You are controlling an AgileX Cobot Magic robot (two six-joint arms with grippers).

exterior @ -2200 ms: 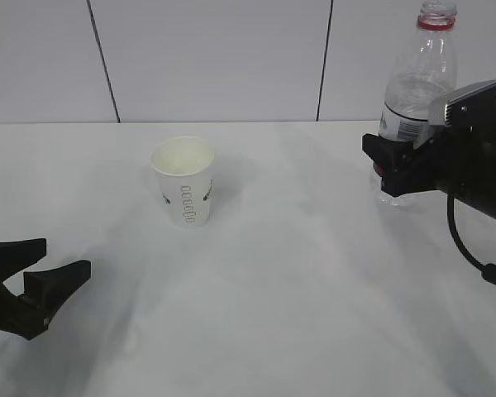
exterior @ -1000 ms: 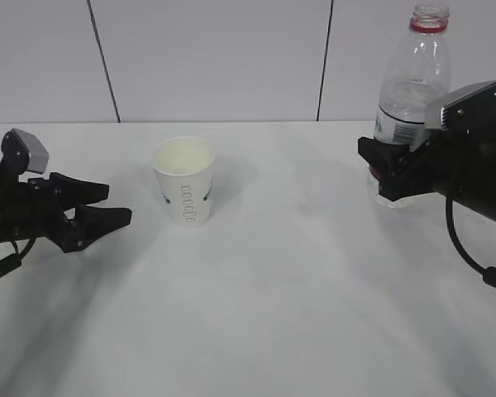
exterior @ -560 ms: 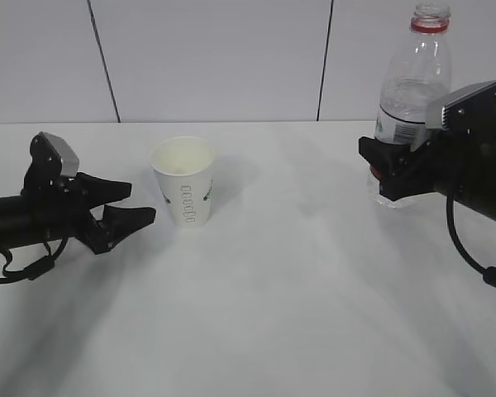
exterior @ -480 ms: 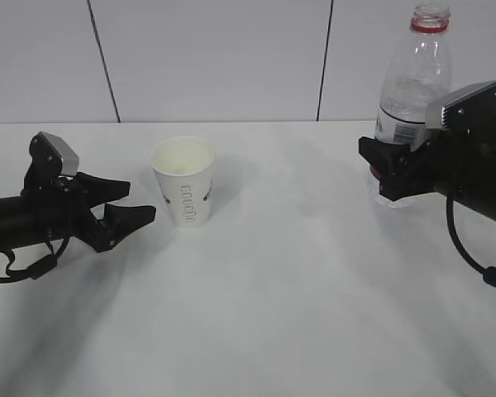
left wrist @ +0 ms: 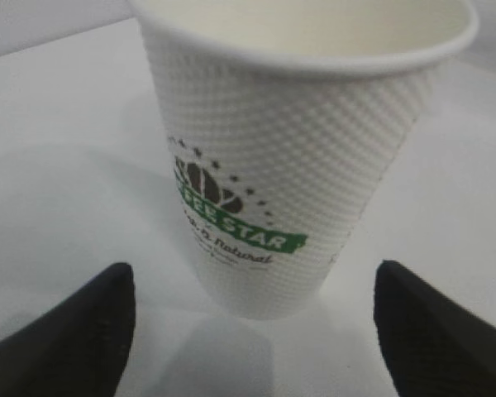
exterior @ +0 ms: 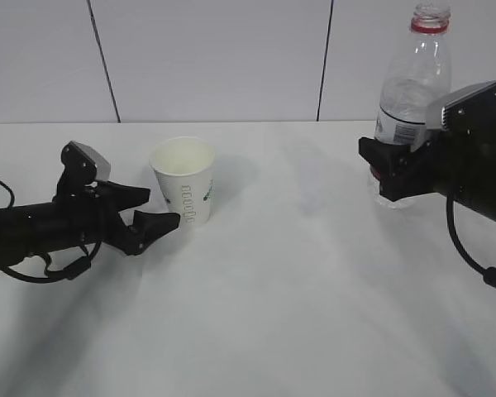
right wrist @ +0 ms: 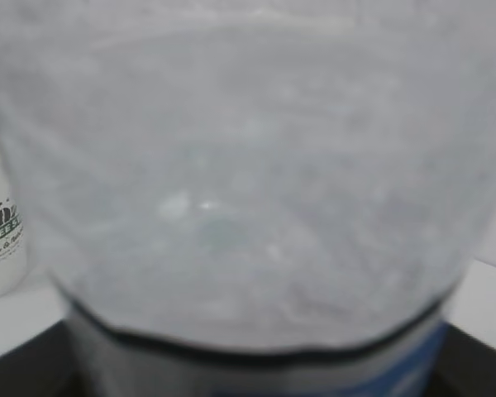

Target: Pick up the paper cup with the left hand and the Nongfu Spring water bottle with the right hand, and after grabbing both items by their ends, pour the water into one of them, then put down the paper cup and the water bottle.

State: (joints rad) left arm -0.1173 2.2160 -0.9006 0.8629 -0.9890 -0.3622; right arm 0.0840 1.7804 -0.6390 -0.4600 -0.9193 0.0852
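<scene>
Paper cup [left wrist: 289, 157] stands just ahead of left hand's [left wrist: 248, 318] fingers.

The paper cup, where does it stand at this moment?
In the exterior view the paper cup stands upright on the white table, left of centre. The open left hand is right beside it; the water bottle is far right.
</scene>
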